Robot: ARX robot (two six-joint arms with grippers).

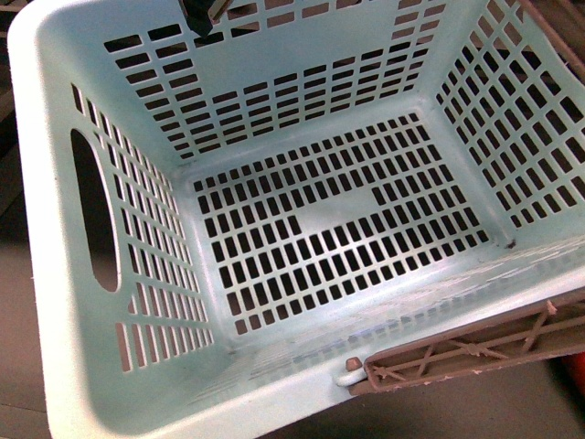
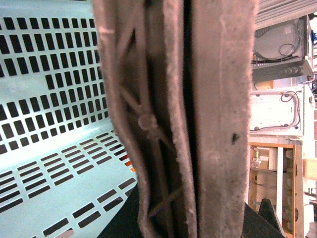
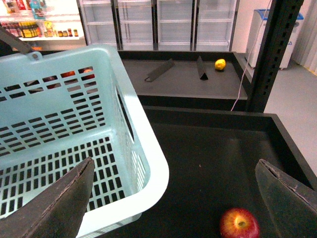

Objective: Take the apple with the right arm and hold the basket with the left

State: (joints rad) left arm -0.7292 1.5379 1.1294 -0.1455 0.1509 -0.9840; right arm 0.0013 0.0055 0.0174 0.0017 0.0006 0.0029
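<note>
Apple on dark tabletop beside mint basket, near released right pincer. Left pincer at brown handle, grip: cannot tell.

Apple lies on the shelf beside the basket (lemon farther back).

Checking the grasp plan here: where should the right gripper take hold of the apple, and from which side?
Probably across its widest middle, from above. The apple sits upright, stem dimple up, on the dark shelf floor, apart from the basket, with room either side for the open right gripper.
</note>
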